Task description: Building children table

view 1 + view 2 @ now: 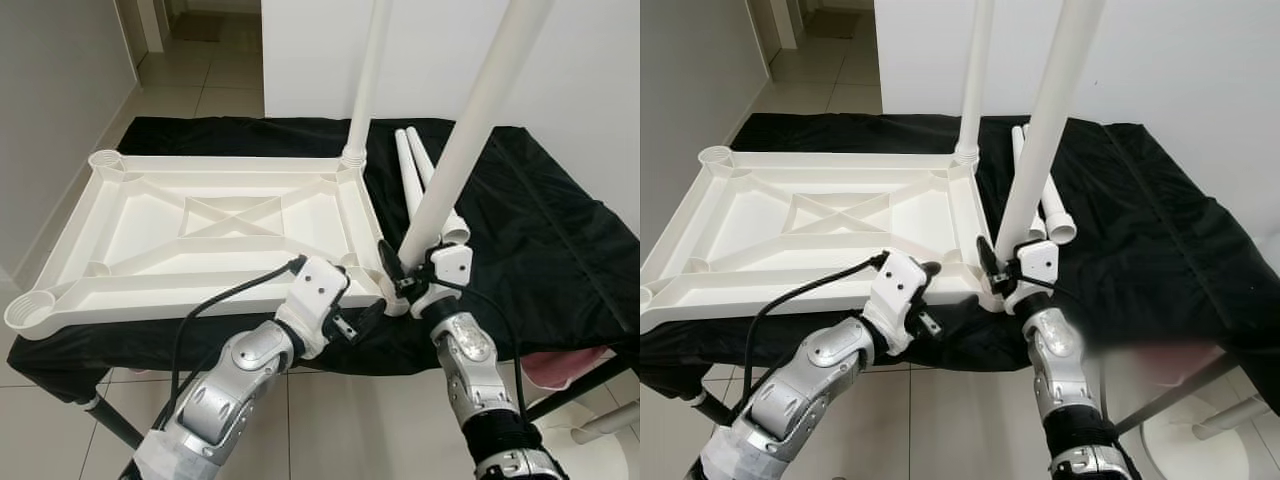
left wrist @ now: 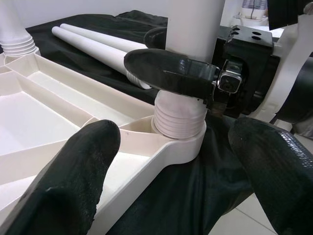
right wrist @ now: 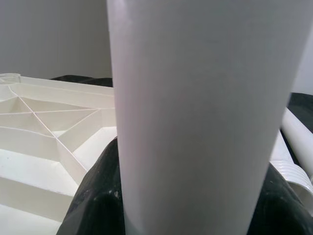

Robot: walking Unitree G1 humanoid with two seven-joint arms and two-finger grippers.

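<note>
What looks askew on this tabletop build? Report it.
The near-right leg leans off vertical in its corner socket, threads still exposed, while the far leg stands straighter. The right end effector clamps the leaning leg; the left end effector waits open beside the socket.

Smooth white plastic on matt black cloth.
I see a glossy ribbed white plastic tabletop [image 1: 215, 225], smooth white plastic tube legs [image 1: 470, 140], wrinkled black cloth cover [image 1: 540, 230], and rubbery matt black gripper fingers [image 2: 73, 186].
</note>
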